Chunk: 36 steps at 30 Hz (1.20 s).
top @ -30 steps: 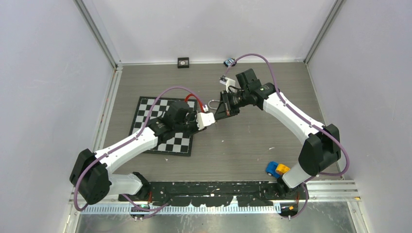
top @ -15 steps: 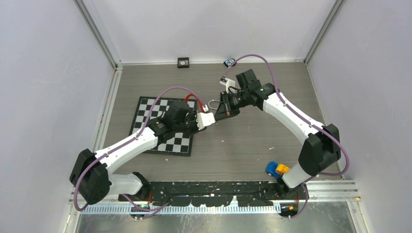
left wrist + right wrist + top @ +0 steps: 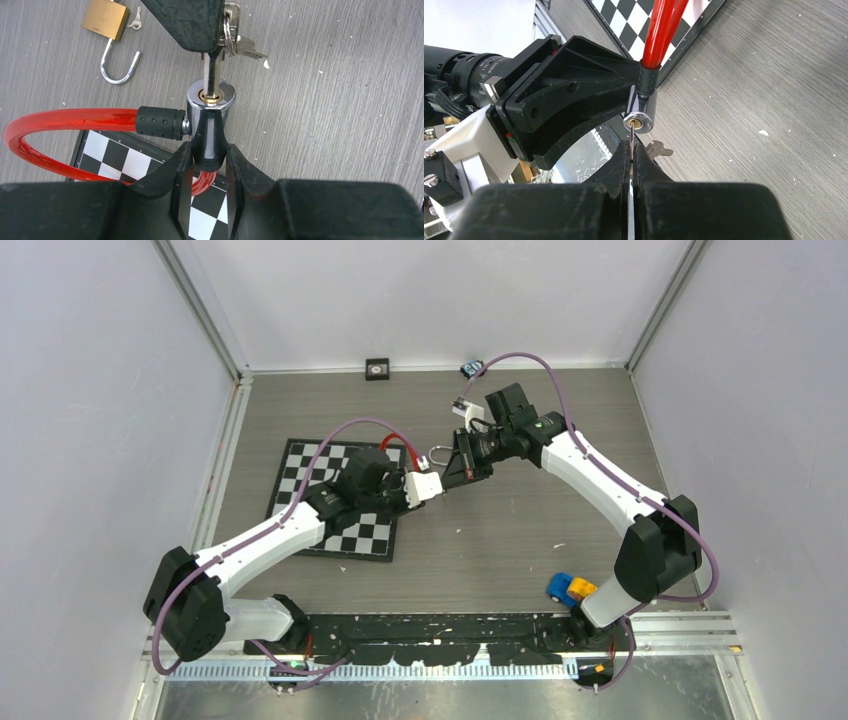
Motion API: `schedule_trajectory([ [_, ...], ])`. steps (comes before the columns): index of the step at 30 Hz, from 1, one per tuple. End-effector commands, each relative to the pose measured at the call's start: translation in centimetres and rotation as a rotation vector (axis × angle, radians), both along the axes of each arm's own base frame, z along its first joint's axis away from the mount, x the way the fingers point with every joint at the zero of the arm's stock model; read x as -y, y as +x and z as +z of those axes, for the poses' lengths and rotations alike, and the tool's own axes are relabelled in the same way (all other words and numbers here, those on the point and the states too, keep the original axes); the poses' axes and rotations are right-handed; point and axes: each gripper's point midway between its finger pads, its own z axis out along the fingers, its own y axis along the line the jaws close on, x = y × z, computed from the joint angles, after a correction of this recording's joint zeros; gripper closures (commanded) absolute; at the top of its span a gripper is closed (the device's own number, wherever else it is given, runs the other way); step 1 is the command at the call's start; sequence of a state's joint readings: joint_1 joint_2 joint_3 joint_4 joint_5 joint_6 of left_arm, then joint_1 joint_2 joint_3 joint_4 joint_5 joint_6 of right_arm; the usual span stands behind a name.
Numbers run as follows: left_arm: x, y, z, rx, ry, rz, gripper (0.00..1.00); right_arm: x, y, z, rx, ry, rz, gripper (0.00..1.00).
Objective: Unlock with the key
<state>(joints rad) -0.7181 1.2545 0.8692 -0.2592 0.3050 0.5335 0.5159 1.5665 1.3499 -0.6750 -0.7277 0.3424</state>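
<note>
Lock barrel [image 3: 210, 100], clamped at its lower chrome end by the left gripper [image 3: 209, 160] above the mat [image 3: 107, 152] edge, has the key [image 3: 212, 75] tip in its slot, key pinched in the closed right gripper [image 3: 631, 150]: insertion step, next prob. needs a straight push, then a twist.

A: How bright is your overhead view?
B: Bright and even; soft light from above leaves only faint shadows on your table [image 3: 520, 530], and the pale walls [image 3: 450, 300] look slightly washed out.
A: And your wrist views?
B: Crisp on the wood grain. The chrome lock barrel [image 3: 210, 102] shows white glints. Your left tool [image 3: 209, 150] and right tool [image 3: 631, 145], close to the lens, are dark, soft-edged masses.
</note>
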Motion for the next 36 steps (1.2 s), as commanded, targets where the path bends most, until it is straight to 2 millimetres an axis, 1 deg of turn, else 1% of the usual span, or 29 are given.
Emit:
schedule_trajectory([
  [1, 0.8, 1.4, 2.7, 0.093, -0.067, 0.011, 1.0, -0.6, -0.5, 1.5, 0.027, 0.054, 0.027, 0.99],
  [4, 0.8, 1.3, 2.7, 0.091, -0.068, 0.011, 1.0, -0.5, -0.5, 1.6, 0.036, 0.056, 0.028, 0.99],
  [10, 0.8, 1.3, 2.8, 0.088, -0.071, 0.013, 1.0, -0.3, -0.5, 1.2, 0.05, 0.033, 0.023, 0.99],
  [25, 1.0, 1.1, 2.6, 0.075, -0.074, 0.003, 1.0, -0.6, -0.3, 1.0, 0.057, 0.016, 0.023, 0.99],
  [36, 1.5, -0.1, 2.4, 0.038, -0.092, -0.054, 1.0, -0.6, -0.2, 1.1, 0.097, -0.009, 0.046, 0.99],
])
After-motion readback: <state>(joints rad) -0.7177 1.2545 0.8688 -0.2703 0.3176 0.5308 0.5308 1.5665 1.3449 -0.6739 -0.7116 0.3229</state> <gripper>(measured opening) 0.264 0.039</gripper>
